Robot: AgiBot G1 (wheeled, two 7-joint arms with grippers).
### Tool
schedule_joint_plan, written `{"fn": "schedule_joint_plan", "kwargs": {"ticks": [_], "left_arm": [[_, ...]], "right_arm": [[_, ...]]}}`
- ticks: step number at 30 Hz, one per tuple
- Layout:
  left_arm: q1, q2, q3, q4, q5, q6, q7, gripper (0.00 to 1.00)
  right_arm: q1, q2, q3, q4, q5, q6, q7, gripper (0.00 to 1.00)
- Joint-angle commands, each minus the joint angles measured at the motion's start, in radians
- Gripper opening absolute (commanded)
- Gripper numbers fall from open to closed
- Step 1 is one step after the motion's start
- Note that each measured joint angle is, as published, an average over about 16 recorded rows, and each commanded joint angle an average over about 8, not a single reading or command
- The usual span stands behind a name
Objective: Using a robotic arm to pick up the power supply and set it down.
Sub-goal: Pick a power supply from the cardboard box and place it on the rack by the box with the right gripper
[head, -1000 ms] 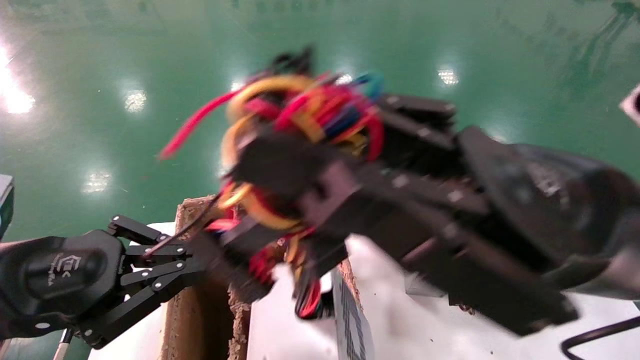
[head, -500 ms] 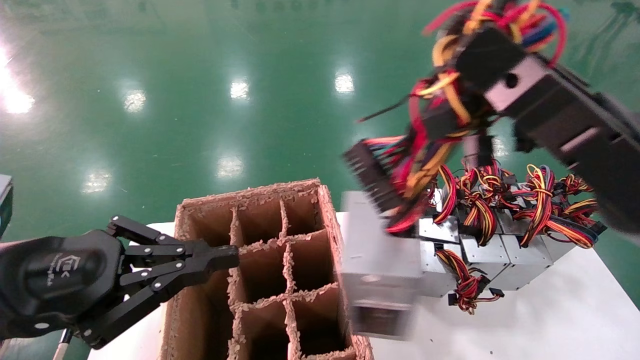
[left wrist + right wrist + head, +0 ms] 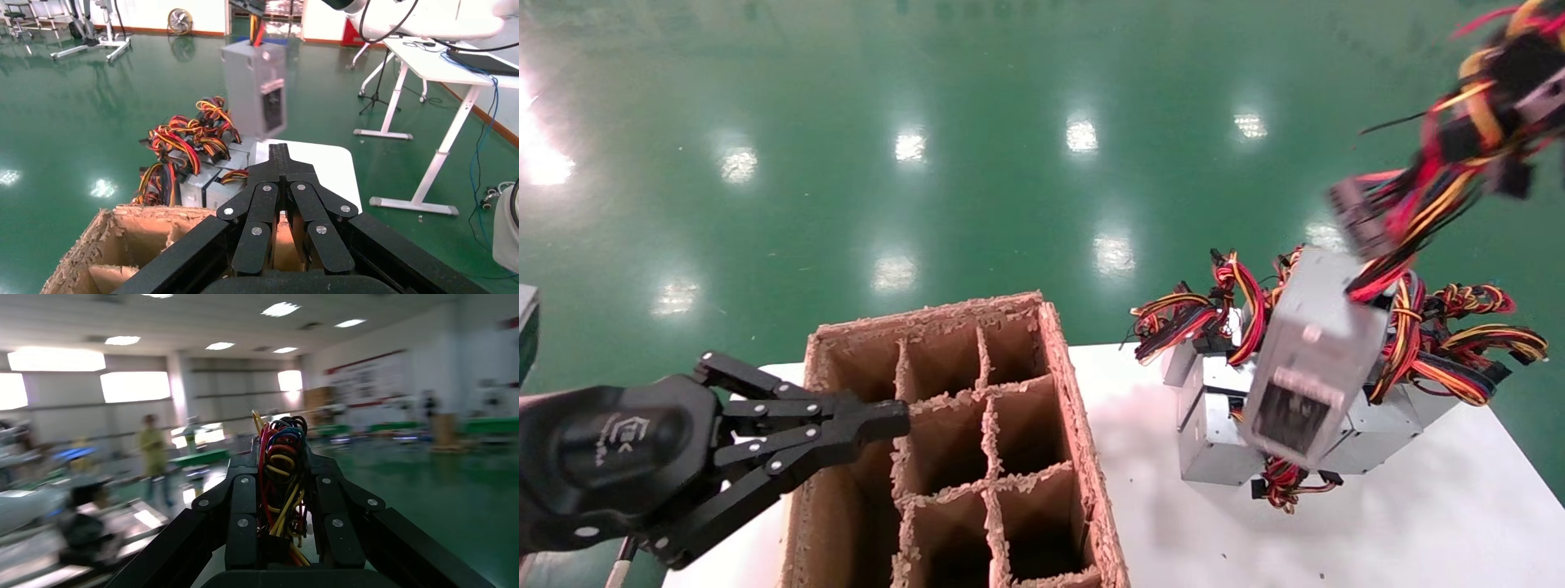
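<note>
The power supply point(image 3: 1307, 359), a silver-grey metal box, hangs tilted in the air by its red, yellow and black wires point(image 3: 1406, 220). It is just above and in front of a pile of similar units. My right gripper point(image 3: 1512, 90), at the top right edge of the head view, is shut on that wire bundle point(image 3: 281, 471). The right wrist view shows the right gripper point(image 3: 281, 447) with the wires packed between its fingers. In the left wrist view the box point(image 3: 257, 86) dangles beyond my left gripper point(image 3: 278, 150). The left gripper point(image 3: 899, 418) is shut and empty at the divider box's left edge.
A brown cardboard divider box point(image 3: 1058, 359) with several open cells stands at the table's front centre. Several other power supplies point(image 3: 1377, 425) with tangled wires are piled on the white table point(image 3: 1377, 531) at the right. Green floor lies beyond. A white arm section point(image 3: 440, 21) crosses overhead.
My right gripper has swung from close in front of the head camera up and to the far right, carrying the power supply by its wires from beside the divider box to over the pile. The left gripper is still.
</note>
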Motion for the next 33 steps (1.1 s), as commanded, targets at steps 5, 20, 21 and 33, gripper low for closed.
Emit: {"fn": "schedule_joint_plan", "kwargs": {"ticks": [5, 20, 21, 33], "left_arm": [[0.000, 0.000, 0.000, 0.000, 0.000, 0.000, 0.000, 0.00], [0.000, 0.000, 0.000, 0.000, 0.000, 0.000, 0.000, 0.00], [0.000, 0.000, 0.000, 0.000, 0.000, 0.000, 0.000, 0.00], [0.000, 0.000, 0.000, 0.000, 0.000, 0.000, 0.000, 0.00]], "right_arm": [[-0.119, 0.081, 0.047, -0.046, 0.108, 0.055, -0.039, 0.00], [-0.587, 0.218, 0.102, -0.229, 0.393, 0.027, -0.149, 0.00], [-0.624, 0.219, 0.102, -0.245, 0.412, 0.018, -0.152, 0.00], [-0.901, 0.193, 0.095, -0.282, 0.549, 0.065, -0.206, 0.00]]}}
